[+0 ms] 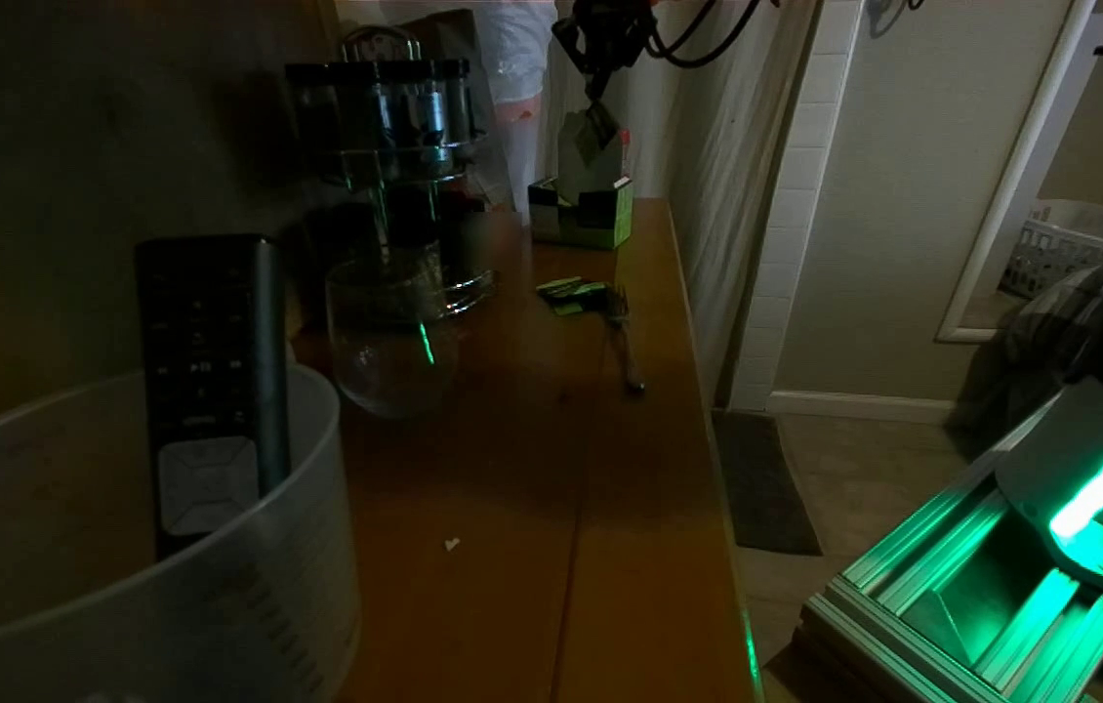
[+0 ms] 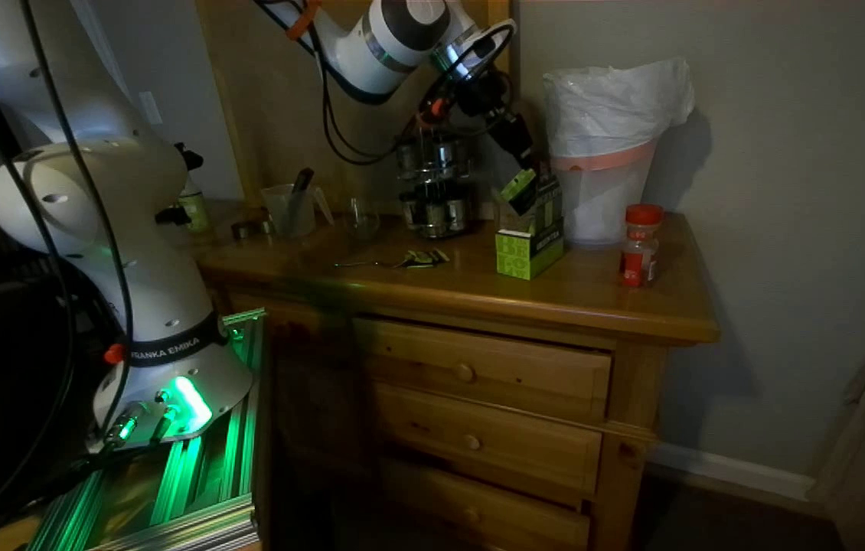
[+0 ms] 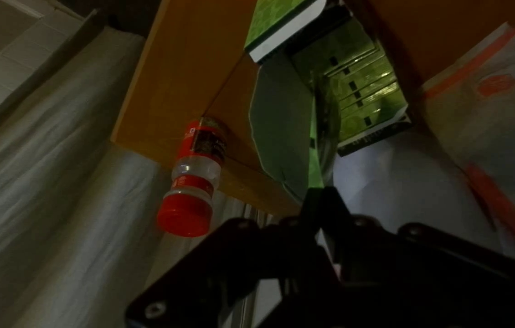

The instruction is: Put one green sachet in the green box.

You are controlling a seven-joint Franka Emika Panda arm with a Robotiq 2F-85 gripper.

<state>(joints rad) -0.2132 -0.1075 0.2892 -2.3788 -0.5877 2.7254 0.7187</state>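
The green box [image 2: 530,254] stands open-topped on the wooden dresser, with a raised flap at its back. It also shows in an exterior view [image 1: 576,225]. In the wrist view a row of green packets lies inside the box [image 3: 275,32]. My gripper [image 2: 529,162] is shut on a green sachet [image 2: 519,191], which hangs tilted from the fingertips above the box opening. In the wrist view the gripper [image 3: 320,190] pinches the sachet [image 3: 314,155], seen nearly edge-on in front of the opening. Other green sachets [image 1: 571,295] lie loose on the dresser.
A fork [image 1: 626,342] lies beside the loose sachets. A red-lidded bottle [image 2: 639,249] stands right of the box, and a bag-lined bin [image 2: 608,184] behind it. A jar rack [image 2: 436,191], a glass [image 2: 362,220] and a measuring jug [image 2: 293,210] with a remote stand further along.
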